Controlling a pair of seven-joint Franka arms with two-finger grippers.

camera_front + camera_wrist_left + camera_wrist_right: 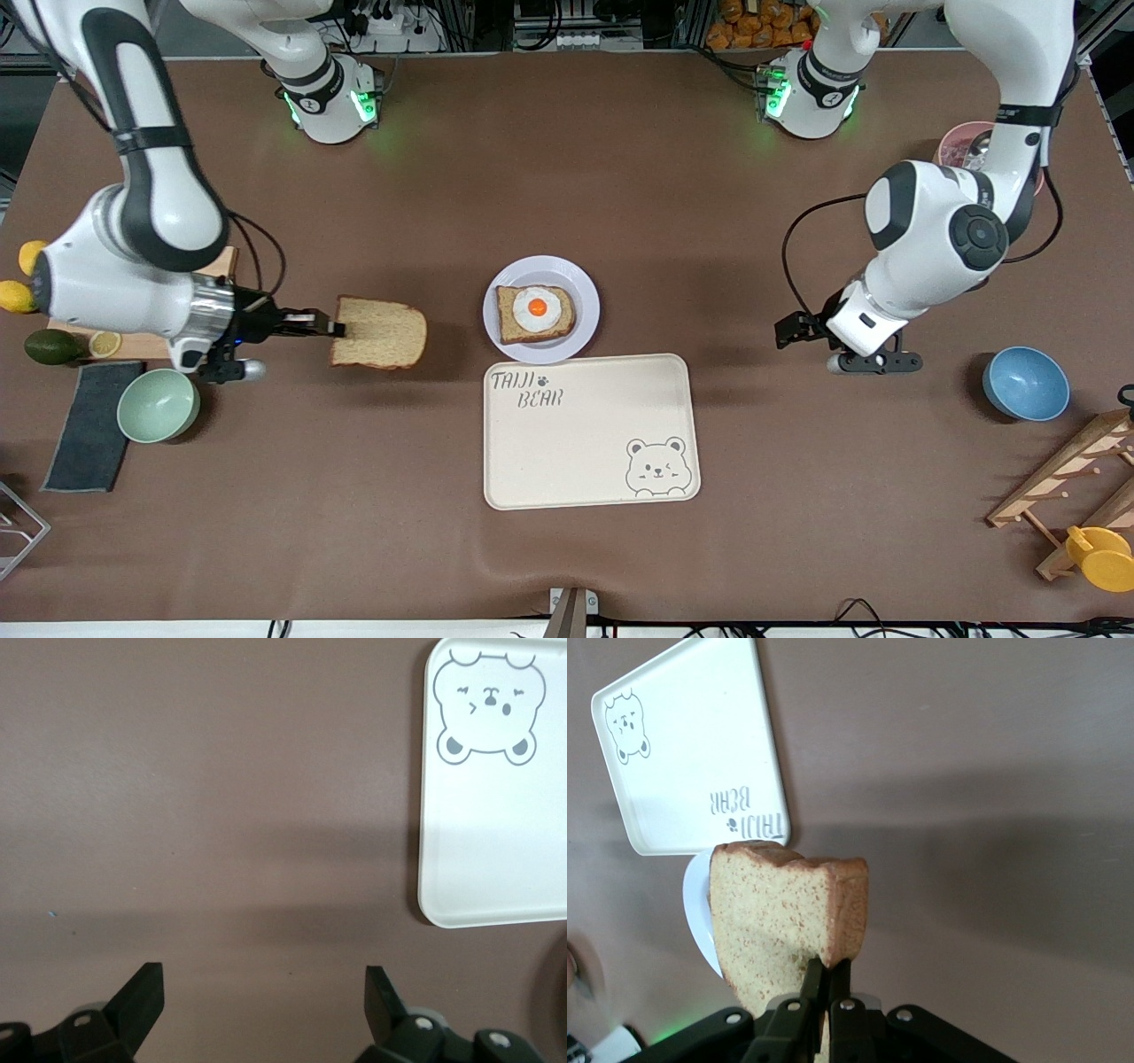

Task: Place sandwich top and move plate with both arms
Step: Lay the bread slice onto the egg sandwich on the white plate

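The sandwich top (379,333), a plain tan bread slice with a brown crust, hangs level over the bare table toward the right arm's end. My right gripper (335,329) is shut on its edge; in the right wrist view the slice (786,917) sits pinched by the fingers (814,981). The pale round plate (580,297) stands mid-table with a bread slice bearing a fried egg (535,312) on it. A sliver of the plate (696,912) shows past the held slice. My left gripper (796,330) waits open over bare table toward the left arm's end, nothing between its fingertips (264,988).
A cream bear-printed tray (589,443) lies just nearer the camera than the plate. A green bowl (158,405), dark cloth (91,425) and cutting board with lemons and an avocado (51,346) sit under the right arm. A blue bowl (1025,383), wooden rack (1067,478) and pink bowl (959,146) sit at the left arm's end.
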